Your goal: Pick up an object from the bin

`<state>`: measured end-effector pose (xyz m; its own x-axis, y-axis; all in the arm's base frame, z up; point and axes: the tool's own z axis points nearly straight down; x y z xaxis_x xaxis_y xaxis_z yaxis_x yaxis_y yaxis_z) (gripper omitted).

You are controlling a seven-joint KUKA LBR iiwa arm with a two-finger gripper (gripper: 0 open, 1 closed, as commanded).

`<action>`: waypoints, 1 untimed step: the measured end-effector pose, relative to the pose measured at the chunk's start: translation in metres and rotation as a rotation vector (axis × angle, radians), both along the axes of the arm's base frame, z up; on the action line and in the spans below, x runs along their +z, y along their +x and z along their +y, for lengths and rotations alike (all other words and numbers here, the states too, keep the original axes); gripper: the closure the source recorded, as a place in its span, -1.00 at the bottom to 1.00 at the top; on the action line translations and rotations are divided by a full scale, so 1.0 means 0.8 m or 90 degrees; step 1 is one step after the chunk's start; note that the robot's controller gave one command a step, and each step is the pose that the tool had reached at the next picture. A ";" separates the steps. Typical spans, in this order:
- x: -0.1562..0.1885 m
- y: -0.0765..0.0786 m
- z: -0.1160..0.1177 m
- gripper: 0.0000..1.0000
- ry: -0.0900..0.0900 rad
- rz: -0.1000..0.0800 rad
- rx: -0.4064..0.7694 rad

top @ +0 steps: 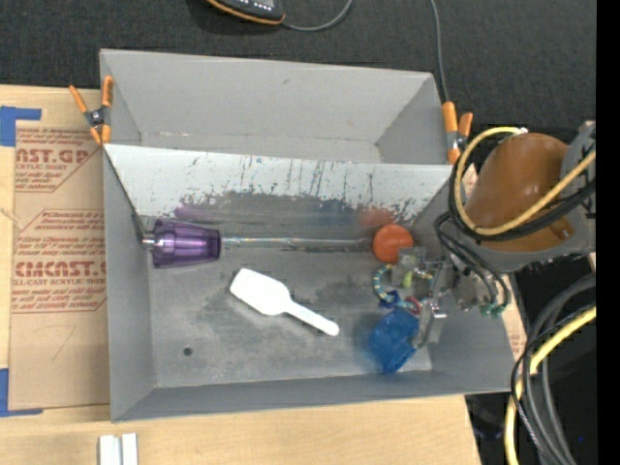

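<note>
The gripper (423,310) is hanging low in the bin (242,376); whether it is open or closed I cannot tell. A blue block (390,345) is lying just in front of it, to its left. An orange ball (392,242) is sitting just behind it. A white scoop (281,301) is lying to its left, and a purple cup (184,246) is lying farther left.

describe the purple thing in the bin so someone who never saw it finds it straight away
Start at the grey bin and look to the far left of its floor, where it meets the back wall. There a see-through purple cup lies on its side. It is the only purple thing, well apart from the white scoop, the orange ball and the blue thing.
</note>
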<state>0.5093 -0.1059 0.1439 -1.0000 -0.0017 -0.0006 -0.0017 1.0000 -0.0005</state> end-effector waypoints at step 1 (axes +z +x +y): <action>0.000 0.000 0.000 1.00 0.000 0.000 0.000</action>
